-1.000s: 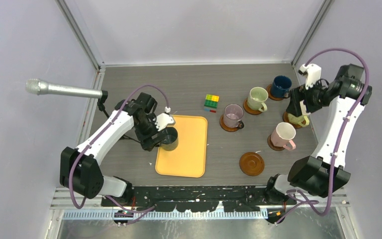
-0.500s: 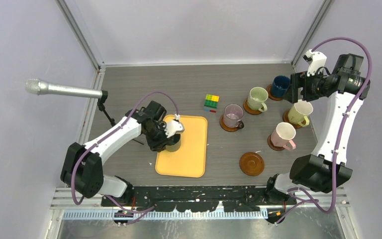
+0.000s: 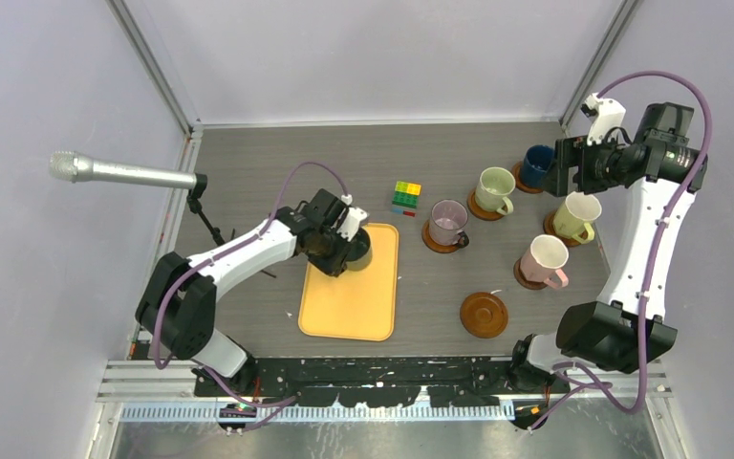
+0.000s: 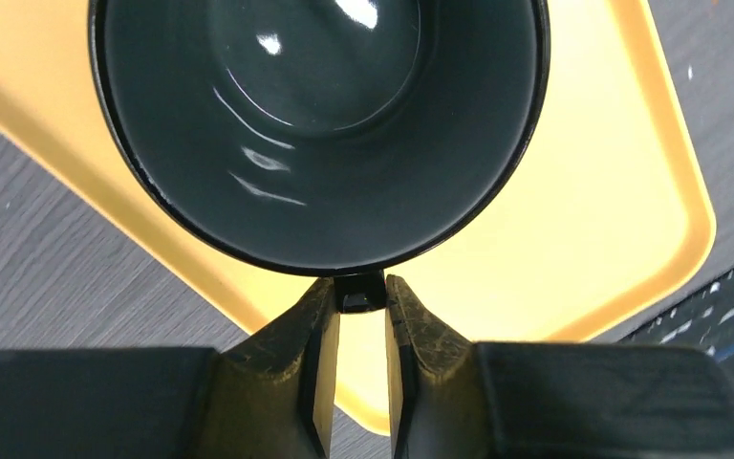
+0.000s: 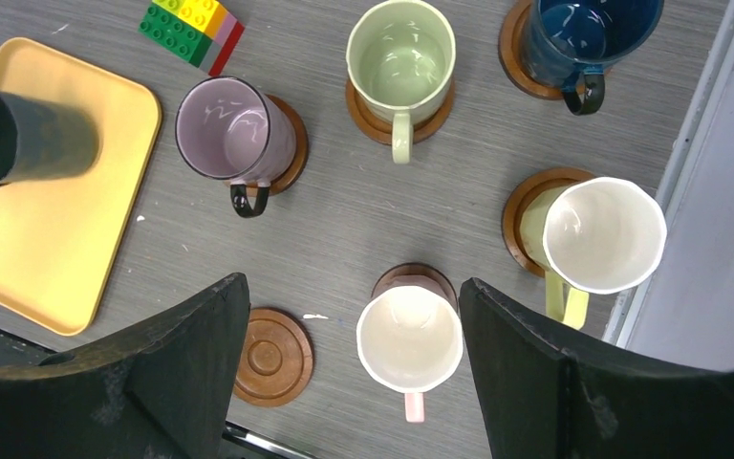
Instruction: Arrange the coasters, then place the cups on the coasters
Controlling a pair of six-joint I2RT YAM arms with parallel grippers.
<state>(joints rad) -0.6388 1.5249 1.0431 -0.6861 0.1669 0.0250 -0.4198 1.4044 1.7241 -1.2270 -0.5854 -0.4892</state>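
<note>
At the far end of the tray (image 3: pixel 344 306), the left gripper (image 4: pixel 358 287) pinches the dark cup (image 4: pixel 315 124) by its handle. One bare coaster (image 3: pixel 484 314) waits off to the right, past the tray. Up high, the right gripper (image 5: pixel 352 280) hangs wide open, holding nothing.

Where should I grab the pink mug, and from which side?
Its handle, probably from above on the near side: the pink mug stands upright on a coaster, and the handle juts out freely that way.
</note>
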